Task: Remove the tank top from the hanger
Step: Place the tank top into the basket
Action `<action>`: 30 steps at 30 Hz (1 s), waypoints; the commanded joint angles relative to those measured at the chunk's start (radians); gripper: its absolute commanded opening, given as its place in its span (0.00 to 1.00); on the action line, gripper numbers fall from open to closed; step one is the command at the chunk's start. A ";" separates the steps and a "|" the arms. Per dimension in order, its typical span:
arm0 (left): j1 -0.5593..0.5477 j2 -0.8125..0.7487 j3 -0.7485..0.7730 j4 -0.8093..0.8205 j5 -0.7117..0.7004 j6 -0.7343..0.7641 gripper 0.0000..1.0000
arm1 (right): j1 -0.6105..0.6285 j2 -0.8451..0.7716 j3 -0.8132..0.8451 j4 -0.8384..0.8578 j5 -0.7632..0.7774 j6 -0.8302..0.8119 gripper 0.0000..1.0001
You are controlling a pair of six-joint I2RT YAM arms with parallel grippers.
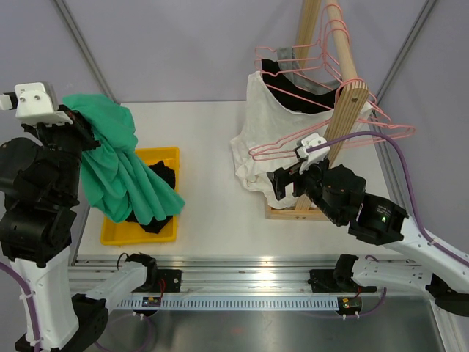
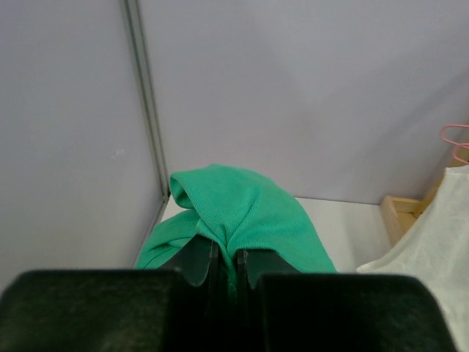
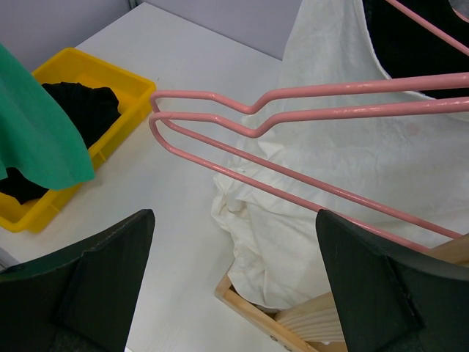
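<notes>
The left end effector (image 2: pixel 227 257) is clenched on the green tank top (image 1: pixel 121 169), a plain ribbed knit held off any hanger, draping down above a yellow bin (image 1: pixel 157 152) that holds black cloth (image 1: pixel 165 174) on the desk (image 1: pixel 212 205). Rightward, a white top (image 1: pixel 275 125) hangs on the wooden rack (image 1: pixel 344 117). The right end effector (image 3: pixel 234 220) is released, jaws wide just below a bare pink hanger (image 3: pixel 293 99).

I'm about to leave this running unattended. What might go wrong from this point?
1. The left hand pinches only a fold of the green top, which drapes past the rim of the bin. If released here, it may land partly on the table.
2. The open right hand sits close to the pink hangers and white top. Moving on could snag either.
</notes>
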 commanded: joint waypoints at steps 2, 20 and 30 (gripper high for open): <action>0.004 0.010 -0.004 0.069 -0.129 0.084 0.00 | -0.014 -0.012 0.005 0.037 -0.025 0.006 0.99; 0.209 -0.004 -0.343 0.190 0.004 0.011 0.00 | -0.025 -0.027 -0.005 0.036 -0.044 0.006 0.99; 0.314 -0.062 -0.698 0.226 0.198 -0.157 0.00 | -0.026 -0.034 -0.010 0.048 -0.047 0.006 0.99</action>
